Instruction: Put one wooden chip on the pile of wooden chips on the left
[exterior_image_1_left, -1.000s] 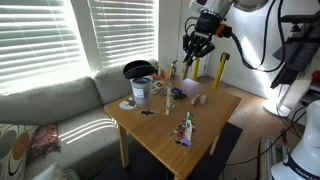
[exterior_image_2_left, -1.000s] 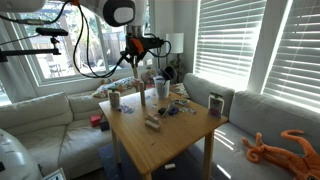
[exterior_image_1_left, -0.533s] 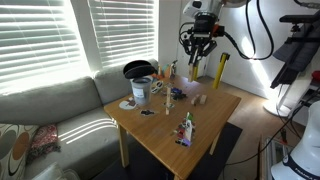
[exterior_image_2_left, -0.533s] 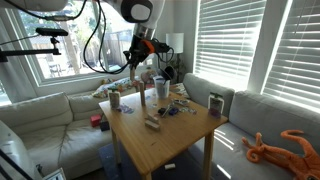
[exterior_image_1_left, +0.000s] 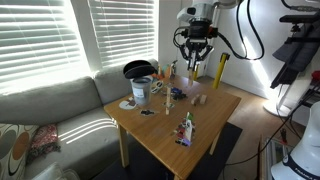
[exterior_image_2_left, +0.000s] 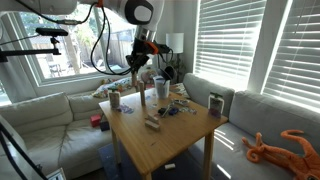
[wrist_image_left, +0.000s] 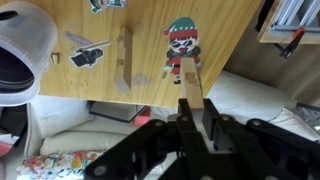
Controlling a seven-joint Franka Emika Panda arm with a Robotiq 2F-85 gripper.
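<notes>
- Fingers (wrist_image_left: 216, 128) of the end effector (wrist_image_left: 197, 112) are closed on the wooden chip (wrist_image_left: 190, 85). In the wrist view the light-tan stick rises from between them, gripped at its lower end.
- Held this way, the chip is in the air, clear of the table (exterior_image_1_left: 165, 142). In both exterior views the arm hangs well above the table's far side.
- Another wooden piece (wrist_image_left: 124, 58) stands upright on the table. In the wrist view it is left of the held chip and apart from it.
- At the left edge of the wrist view is a white bucket-like cup (wrist_image_left: 22, 50), open side towards the camera.
- In an exterior view a black bowl (exterior_image_1_left: 137, 69) sits on top of that cup, at the table's far left.
- A green-and-white bottle (exterior_image_1_left: 186, 128) stands upright towards the near edge of the table, well apart from the end effector.
- A yellow upright object (exterior_image_1_left: 221, 72) stands at the far right corner.
- A pale sofa (exterior_image_1_left: 55, 105) runs along the left of the table.
</notes>
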